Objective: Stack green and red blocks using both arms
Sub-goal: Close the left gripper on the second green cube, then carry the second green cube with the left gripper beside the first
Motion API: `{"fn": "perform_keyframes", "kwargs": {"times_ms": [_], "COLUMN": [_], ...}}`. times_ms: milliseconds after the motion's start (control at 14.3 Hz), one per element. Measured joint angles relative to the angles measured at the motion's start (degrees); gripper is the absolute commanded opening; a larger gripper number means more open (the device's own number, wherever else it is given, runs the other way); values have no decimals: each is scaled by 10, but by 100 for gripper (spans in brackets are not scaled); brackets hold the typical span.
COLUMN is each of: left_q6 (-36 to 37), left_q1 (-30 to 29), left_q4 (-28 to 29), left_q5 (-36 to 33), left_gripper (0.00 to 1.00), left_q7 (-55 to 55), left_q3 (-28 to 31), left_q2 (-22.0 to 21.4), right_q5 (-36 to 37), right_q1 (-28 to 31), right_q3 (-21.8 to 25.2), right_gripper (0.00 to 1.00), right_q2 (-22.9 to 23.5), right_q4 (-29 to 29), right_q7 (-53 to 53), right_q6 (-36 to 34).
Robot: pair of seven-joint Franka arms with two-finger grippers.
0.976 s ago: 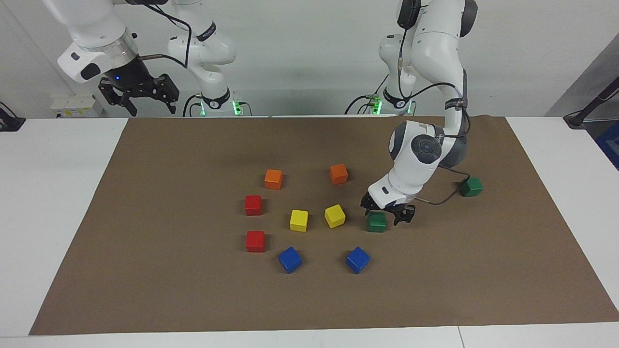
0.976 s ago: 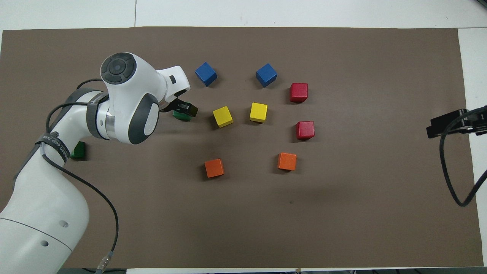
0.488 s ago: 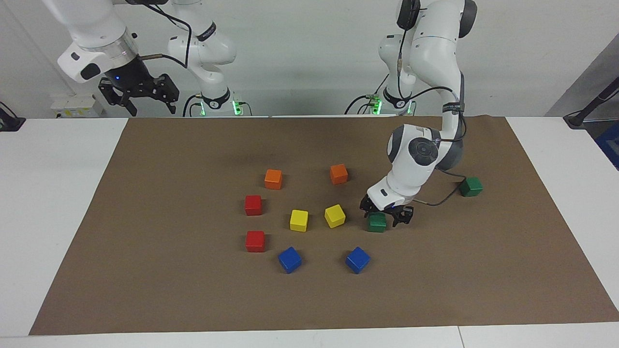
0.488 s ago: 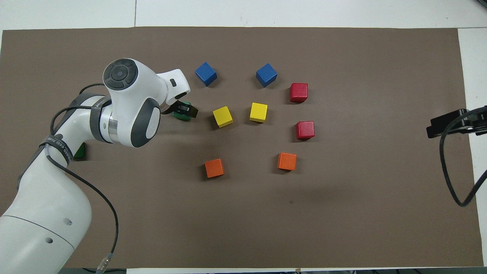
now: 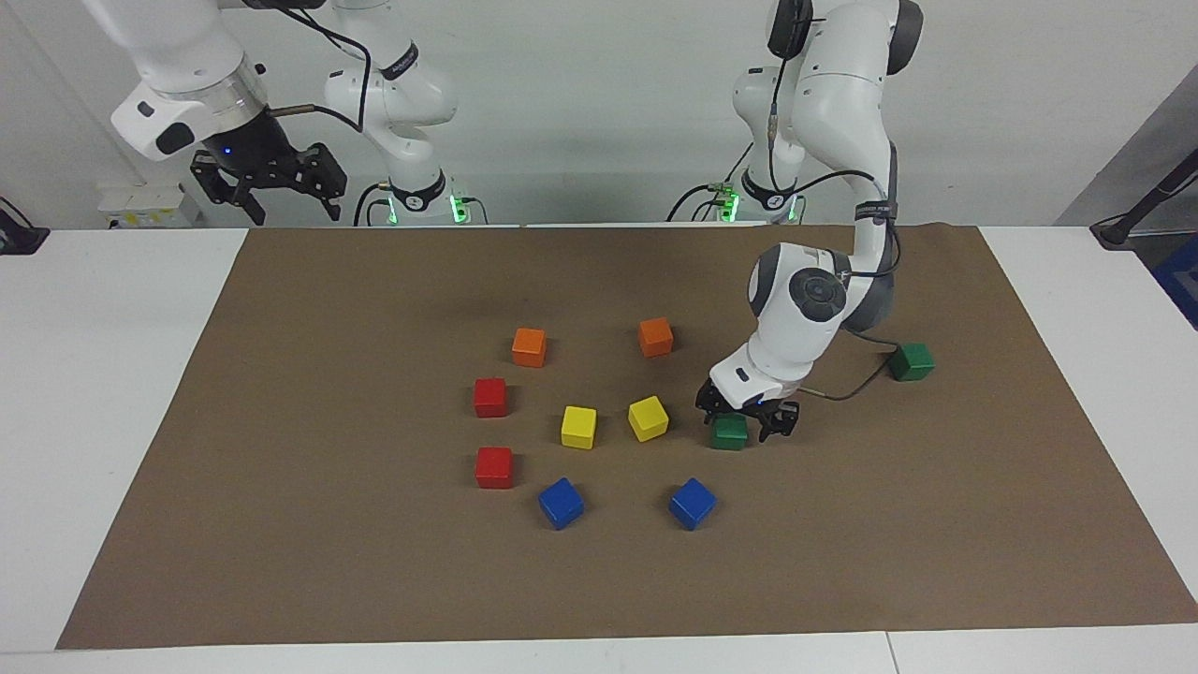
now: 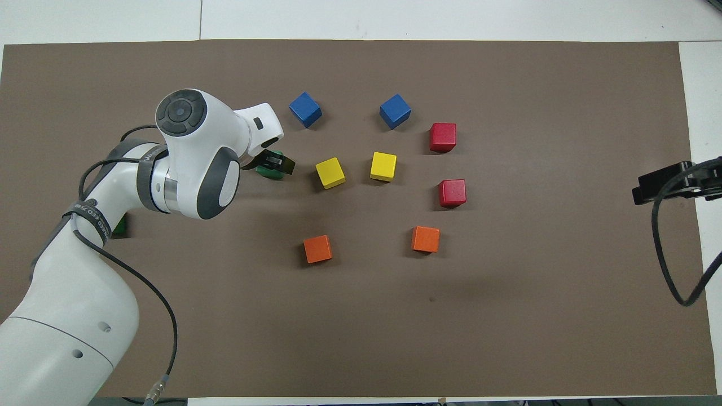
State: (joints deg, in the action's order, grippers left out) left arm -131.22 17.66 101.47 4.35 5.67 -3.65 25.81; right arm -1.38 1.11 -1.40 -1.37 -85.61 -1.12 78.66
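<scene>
Bending low, left gripper (image 5: pixel 746 423) straddles a green block (image 5: pixel 728 432), fingers apart; right gripper (image 5: pixel 270 183) waits raised, open.

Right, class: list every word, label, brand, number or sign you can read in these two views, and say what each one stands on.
Nothing can be read for certain.
Dark band on the left arm: white lettering, too small to read.
Dark band on the right arm: white lettering, too blurred to read.
The cubes, including the green block under the left hand, carry no markings.
The brown mat is blank.
</scene>
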Motion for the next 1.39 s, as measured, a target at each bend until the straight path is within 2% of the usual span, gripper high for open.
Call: {"fn": "perform_keyframes", "kwargs": {"times_ms": [139,209,279,348,418,697,1045,1185,1394], "left_q6": [-5,-6,-6,-7,-7,-3,43,81,154], "left_q1": [2,3,3,3,3,3,-2,-18,-66], "left_q4": [2,3,4,5,6,5,-17,-28,-32], "left_q5": [0,0,0,0,0,0,0,0,0], "left_gripper": [79,68,47,15,0,0,0,0,0], "left_q7": [-5,-6,-7,-8,-8,-10,-58,-62,-63], "left_q3": [-1,-1,-1,-1,-1,0,6,11,12], "left_q2": [0,0,1,1,1,0,-11,-45,-117], "right_q5": [0,0,0,0,0,0,0,0,0], "right_q1": [0,0,0,0,0,0,0,0,0], "right_q3": [0,0,0,0,0,0,0,0,0], "right_gripper": [100,100,100,100,100,100,100,100,100], "right_q2": [0,0,0,0,0,0,0,0,0], "right_q4": [0,0,0,0,0,0,0,0,0], "right_q7": [0,0,0,0,0,0,0,0,0], "right_q6": [0,0,0,0,0,0,0,0,0]}}
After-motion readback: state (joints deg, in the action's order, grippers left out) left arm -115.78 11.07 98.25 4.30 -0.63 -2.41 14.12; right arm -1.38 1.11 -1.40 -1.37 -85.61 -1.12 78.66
